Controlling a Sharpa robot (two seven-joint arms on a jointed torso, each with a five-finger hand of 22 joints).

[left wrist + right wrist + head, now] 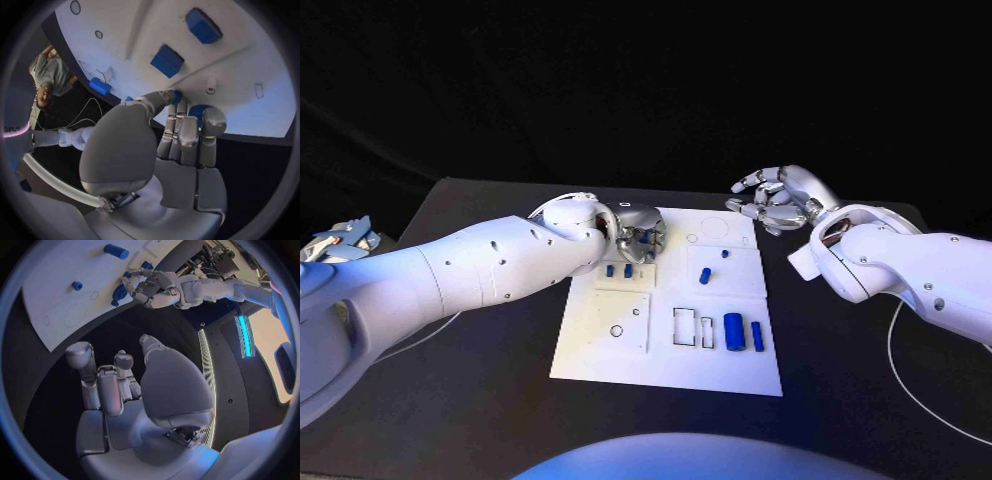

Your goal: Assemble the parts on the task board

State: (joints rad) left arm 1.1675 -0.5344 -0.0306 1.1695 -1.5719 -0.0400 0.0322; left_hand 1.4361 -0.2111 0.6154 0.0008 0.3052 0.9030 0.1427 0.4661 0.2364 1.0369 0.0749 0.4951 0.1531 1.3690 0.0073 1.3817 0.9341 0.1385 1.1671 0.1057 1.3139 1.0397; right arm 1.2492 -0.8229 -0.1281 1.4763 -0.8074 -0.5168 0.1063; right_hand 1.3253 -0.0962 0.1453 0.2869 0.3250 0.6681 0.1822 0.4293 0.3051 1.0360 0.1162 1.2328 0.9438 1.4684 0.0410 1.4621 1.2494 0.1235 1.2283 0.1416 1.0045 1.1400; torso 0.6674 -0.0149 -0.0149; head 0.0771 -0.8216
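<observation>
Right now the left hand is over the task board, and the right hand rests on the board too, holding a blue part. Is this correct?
Not quite. The left hand is over the task board, but the head view shows the right hand off the board, beyond its far right corner, holding nothing.

A black table stands before a dark backdrop.

Left arm reaches in low, its robot hand turned palm-down, fingers curled and partly open (whether they pinch anything, unclear). Right arm raised, its robot hand hovering, fingers loosely curled, holding nothing.
</observation>
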